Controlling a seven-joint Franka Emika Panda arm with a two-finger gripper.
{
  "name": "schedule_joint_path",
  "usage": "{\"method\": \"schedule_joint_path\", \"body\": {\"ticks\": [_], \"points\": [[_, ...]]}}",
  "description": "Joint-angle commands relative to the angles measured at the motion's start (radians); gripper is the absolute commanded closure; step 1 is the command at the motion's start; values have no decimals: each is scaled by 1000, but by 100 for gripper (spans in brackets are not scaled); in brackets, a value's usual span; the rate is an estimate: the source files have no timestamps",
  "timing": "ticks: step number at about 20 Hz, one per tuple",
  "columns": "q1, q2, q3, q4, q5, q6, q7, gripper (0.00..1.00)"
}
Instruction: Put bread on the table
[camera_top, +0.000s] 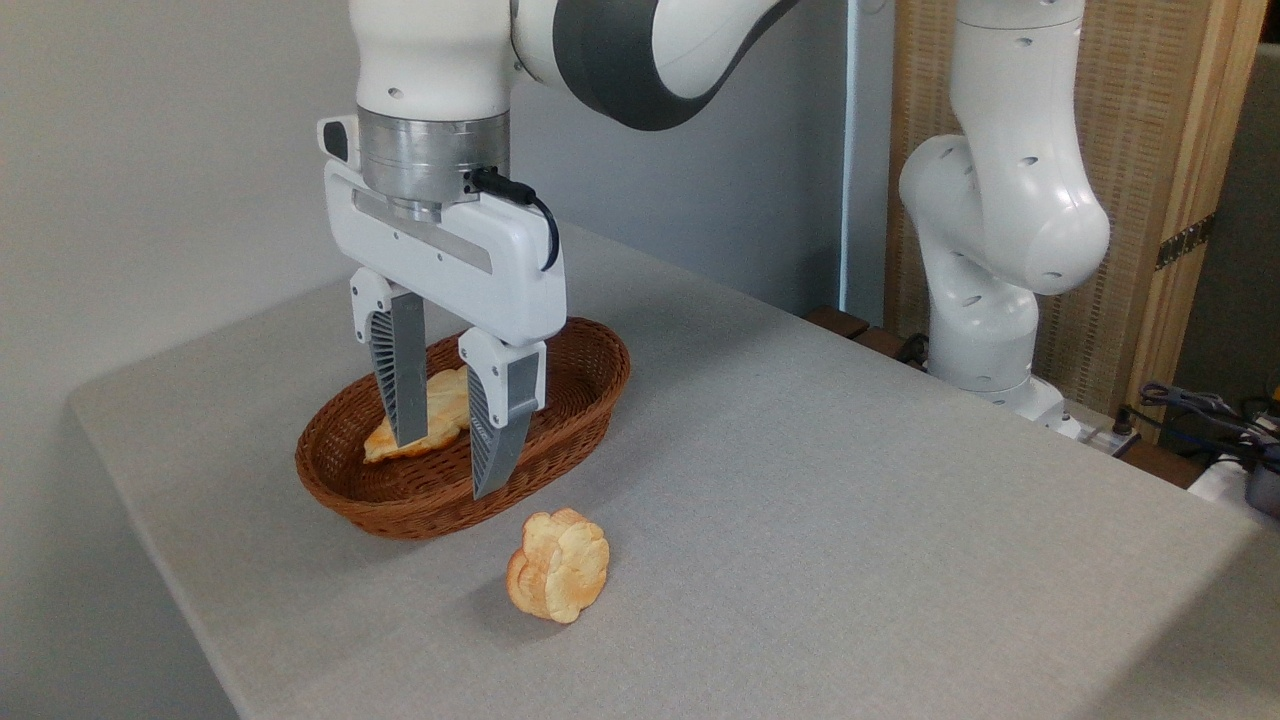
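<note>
Nearest the lens lies a round lobed bun (558, 565), already out on the grey tabletop (850, 480) just in front of the brown wicker basket (590, 385); it is not the piece the task names. Behind it the bread (440, 405), flat and golden with a pointed end, rests inside the basket toward its left half, partly hidden by the fingers. Over it hangs the end effector (452, 455), pointing straight down with its jaws spread wide and nothing between them; one finger (400, 375) stands in front of the pastry and the other reaches toward the near rim; whether either touches the bread cannot be told from this angle.

Judging by this, the step in hand is the reach for the grasp, with the lift not yet begun; the next move calls for settling the fingers astride the pastry, closing on it gently, then raising it clear of the rim before carrying it to bare tabletop away from the bun.
</note>
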Motion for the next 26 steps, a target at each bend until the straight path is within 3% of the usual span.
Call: {"method": "schedule_joint_path", "body": {"ticks": [1, 20, 22, 26], "points": [[-8, 1, 0, 4, 10, -43, -5, 0], [-9, -2, -1, 0, -4, -31, -8, 0], [-11, -5, -29, 0, -31, -29, -13, 0], [-15, -8, -69, -8, -39, -32, -142, 0]]}}
